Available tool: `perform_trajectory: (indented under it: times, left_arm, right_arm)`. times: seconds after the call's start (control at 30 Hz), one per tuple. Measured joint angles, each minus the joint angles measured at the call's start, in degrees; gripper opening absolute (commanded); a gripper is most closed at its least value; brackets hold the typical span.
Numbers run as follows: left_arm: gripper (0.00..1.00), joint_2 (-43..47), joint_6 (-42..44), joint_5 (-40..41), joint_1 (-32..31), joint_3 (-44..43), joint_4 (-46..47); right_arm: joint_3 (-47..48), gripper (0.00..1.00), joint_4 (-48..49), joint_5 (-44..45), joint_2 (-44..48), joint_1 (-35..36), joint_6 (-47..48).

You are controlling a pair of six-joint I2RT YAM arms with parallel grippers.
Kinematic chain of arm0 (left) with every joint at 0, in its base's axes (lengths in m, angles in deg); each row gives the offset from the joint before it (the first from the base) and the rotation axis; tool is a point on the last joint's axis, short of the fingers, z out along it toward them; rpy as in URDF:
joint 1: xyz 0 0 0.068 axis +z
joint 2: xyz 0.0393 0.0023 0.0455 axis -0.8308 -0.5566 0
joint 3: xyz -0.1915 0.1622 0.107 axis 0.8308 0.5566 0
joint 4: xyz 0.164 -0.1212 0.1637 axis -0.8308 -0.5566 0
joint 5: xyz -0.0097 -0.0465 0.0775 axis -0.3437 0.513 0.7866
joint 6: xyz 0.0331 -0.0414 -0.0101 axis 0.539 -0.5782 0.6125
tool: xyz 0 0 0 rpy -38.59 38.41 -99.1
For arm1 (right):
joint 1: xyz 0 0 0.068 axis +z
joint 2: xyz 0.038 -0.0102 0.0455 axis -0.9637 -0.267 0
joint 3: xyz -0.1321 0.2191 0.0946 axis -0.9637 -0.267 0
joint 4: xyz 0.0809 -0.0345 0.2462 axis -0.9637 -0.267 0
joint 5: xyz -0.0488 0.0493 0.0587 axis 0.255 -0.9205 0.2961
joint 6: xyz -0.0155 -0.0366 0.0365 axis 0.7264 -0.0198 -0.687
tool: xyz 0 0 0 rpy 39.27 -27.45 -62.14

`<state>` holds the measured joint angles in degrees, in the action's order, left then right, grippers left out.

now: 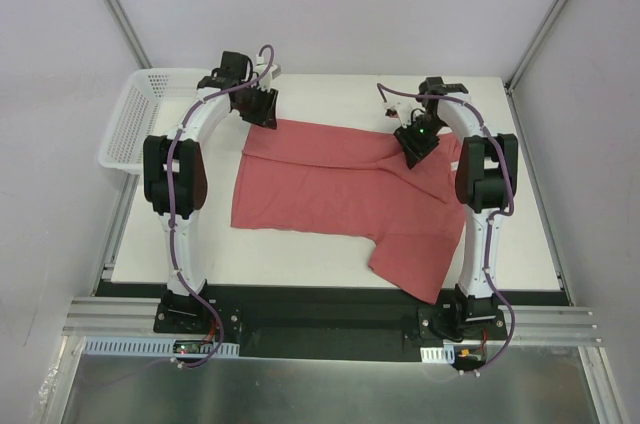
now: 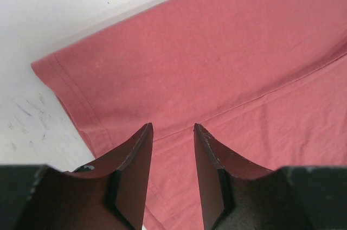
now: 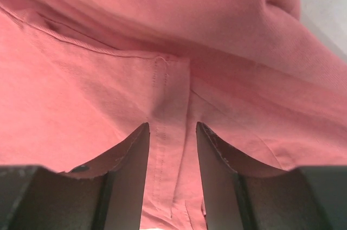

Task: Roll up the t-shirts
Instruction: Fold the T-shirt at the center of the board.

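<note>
A white perforated basket (image 1: 140, 119) sits at the far left corner of the bench (image 1: 300, 254), partly over its edge. Just right of it the left arm (image 1: 185, 164) reaches to the far left corner of the salmon-red t-shirt (image 1: 330, 189). In the left wrist view the left jaws stand apart above the cloth with nothing between them, and the hemmed corner (image 2: 54, 72) lies flat on the white surface ahead. The t-shirt lies spread across the middle and right of the bench, with one part trailing toward the near right edge. At its far right, the right arm (image 1: 480, 174) hangs over rumpled cloth. The right jaws are also apart, and a stitched seam (image 3: 173, 94) runs into the gap between them. It seems to lie loose beneath rather than pinched, though the view is too close to be sure.
</note>
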<state>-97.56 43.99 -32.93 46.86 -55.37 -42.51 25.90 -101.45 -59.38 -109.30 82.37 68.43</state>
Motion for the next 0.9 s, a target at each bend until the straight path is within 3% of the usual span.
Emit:
perform_trajectory:
  times: [0.1, 0.4, 0.5, 0.57, 0.9]
  left_arm:
    - [0.37, 0.0, 0.0, 0.0, 0.0, 0.0, -0.1]
    - [0.37, 0.0, 0.1, 0.0, 0.0, 0.0, -0.2]
    - [0.37, 0.0, 0.4, 0.0, 0.0, 0.0, -0.4]
    - [0.36, 0.0, 0.7, 0.1, 0.0, 0.0, -0.7]
    - [0.36, 3.6, 1.4, -0.5, 0.0, 3.4, -1.8]
  right_arm:
    - [0.1, 0.42, 0.0, 0.8, 0.0, -0.1, 0.2]
    - [-0.7, 0.25, 0.9, 1.2, 0.0, 0.0, 0.3]
    - [-2.7, 0.16, 1.9, 1.2, 0.0, 0.4, 0.3]
    - [-3.4, 0.02, 2.1, 1.3, 0.1, 0.7, 0.3]
    - [-6.8, 0.01, 4.0, 4.0, 3.4, 2.9, -0.4]
